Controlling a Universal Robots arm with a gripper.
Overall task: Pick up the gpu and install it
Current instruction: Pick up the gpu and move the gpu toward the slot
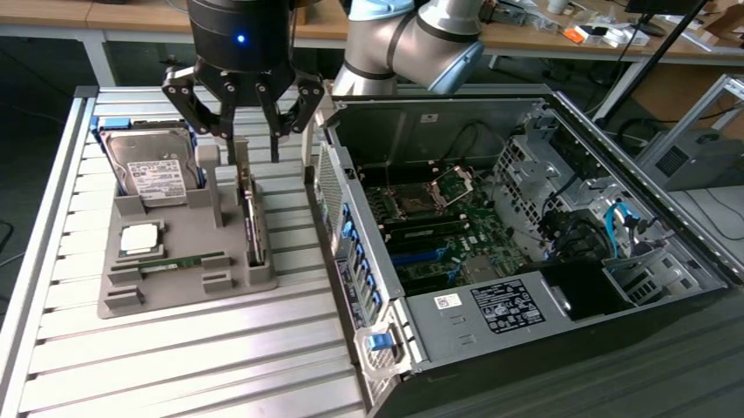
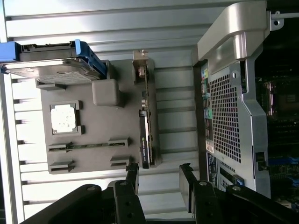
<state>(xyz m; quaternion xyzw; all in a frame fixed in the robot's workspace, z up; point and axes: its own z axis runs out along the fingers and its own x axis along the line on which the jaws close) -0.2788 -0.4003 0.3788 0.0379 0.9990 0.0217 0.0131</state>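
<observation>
Fronting wooden desks (image 1: 529,39), a slatted metal table (image 1: 174,348) carries the gpu (image 1: 251,222).

Bright, even light is falling from overhead onto the slatted table (image 1: 174,348), and its metal ribs are throwing back a pale sheen at the exterior view's near left. The inside of the computer case (image 1: 407,122) is sitting in dimmer shade. In the wrist view the processor (image 2: 63,117) is glaring almost white, while my fingers (image 2: 133,177) are showing as dark shapes.
</observation>
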